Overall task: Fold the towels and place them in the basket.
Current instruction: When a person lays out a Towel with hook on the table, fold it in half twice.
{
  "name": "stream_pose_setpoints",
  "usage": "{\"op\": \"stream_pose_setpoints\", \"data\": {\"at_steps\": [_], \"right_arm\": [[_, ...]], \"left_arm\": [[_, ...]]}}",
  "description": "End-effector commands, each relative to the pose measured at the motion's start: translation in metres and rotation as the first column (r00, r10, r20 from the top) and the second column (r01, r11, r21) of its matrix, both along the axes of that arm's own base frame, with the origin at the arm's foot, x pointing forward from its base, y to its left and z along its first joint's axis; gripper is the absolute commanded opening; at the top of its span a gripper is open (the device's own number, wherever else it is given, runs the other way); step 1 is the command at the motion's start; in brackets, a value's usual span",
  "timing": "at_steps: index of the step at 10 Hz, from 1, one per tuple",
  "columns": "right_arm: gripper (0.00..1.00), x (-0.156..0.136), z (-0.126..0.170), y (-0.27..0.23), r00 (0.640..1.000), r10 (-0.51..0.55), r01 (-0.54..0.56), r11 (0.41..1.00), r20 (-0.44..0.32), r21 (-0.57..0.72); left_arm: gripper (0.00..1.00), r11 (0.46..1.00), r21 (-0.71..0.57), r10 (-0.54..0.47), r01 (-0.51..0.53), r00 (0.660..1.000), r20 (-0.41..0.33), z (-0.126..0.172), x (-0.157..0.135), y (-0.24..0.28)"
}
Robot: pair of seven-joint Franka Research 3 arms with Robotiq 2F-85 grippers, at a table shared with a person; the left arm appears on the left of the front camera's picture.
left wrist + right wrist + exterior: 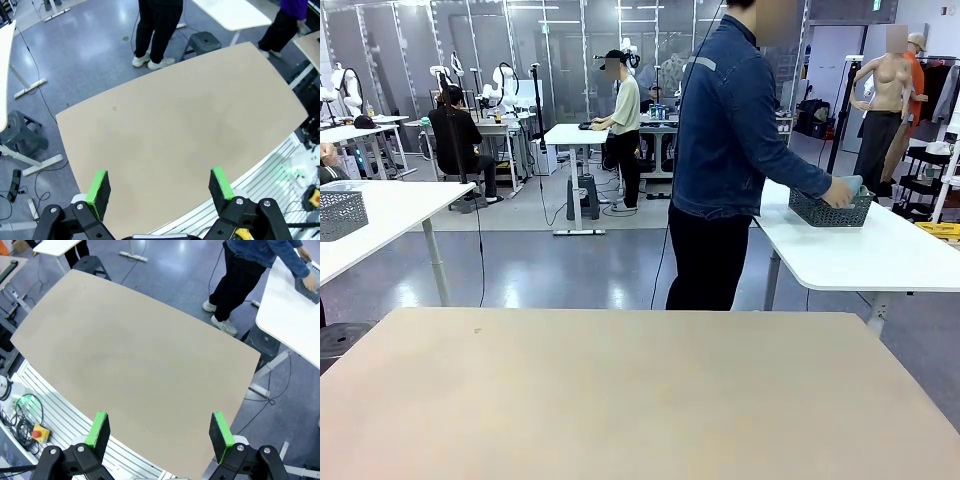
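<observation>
Beyond the far right corner of the broad beige rectangular table point(620, 400), on a white side table point(890, 250) just past it, stands the dark grey mesh basket point(830, 208). A person in a denim jacket point(730, 150) stands at the beige table's far edge, turned away from it and leaning towards that basket. The person's hand point(838, 193) rests at the basket's rim. A pale grey-blue scrap point(856, 184) shows at that hand; it may be one of the towels, but it is too small to be sure. On the beige table itself no cloth lies flat, folded or bunched, and its top is bare from the near edge to the far one. The left gripper point(159, 186) hangs above the table's near side with its green-padded fingers spread wide and nothing between them. The right gripper point(159, 431) hangs likewise over the near side, fingers just as wide and holding nothing. As a judgement, the robot's part of the work is either not begun or waiting on supply: nothing within its reach is there to fold, and the basket sits off the beige table, well apart from both arms. How many towels the basket holds cannot be told through the mesh. Every fold and every placing that the pictures could confirm remains to be done.
</observation>
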State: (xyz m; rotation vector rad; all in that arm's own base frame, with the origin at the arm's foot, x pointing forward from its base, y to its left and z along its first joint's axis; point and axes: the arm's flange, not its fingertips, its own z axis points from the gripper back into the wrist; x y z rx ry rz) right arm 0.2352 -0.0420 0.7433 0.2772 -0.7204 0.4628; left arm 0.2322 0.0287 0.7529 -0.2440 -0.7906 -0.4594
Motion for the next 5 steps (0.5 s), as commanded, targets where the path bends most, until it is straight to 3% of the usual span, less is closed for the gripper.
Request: {"op": "stream_pose_setpoints", "data": {"at_steps": [1, 5], "right_arm": [[1.0, -0.0012, 0.0002, -0.0004, 1.0, 0.003, -0.003, 1.0, 0.003, 0.002], [1.0, -0.0012, 0.0002, -0.0004, 1.0, 0.003, -0.003, 1.0, 0.003, 0.002]], "left_arm": [[1.0, 1.0, -0.001, -0.005, 0.005, 1.0, -0.001, 0.0003, 0.0012, -0.0008], [1.0, 1.0, -0.001, -0.005, 0.005, 1.0, -0.001, 0.0003, 0.0012, -0.0008]]}}
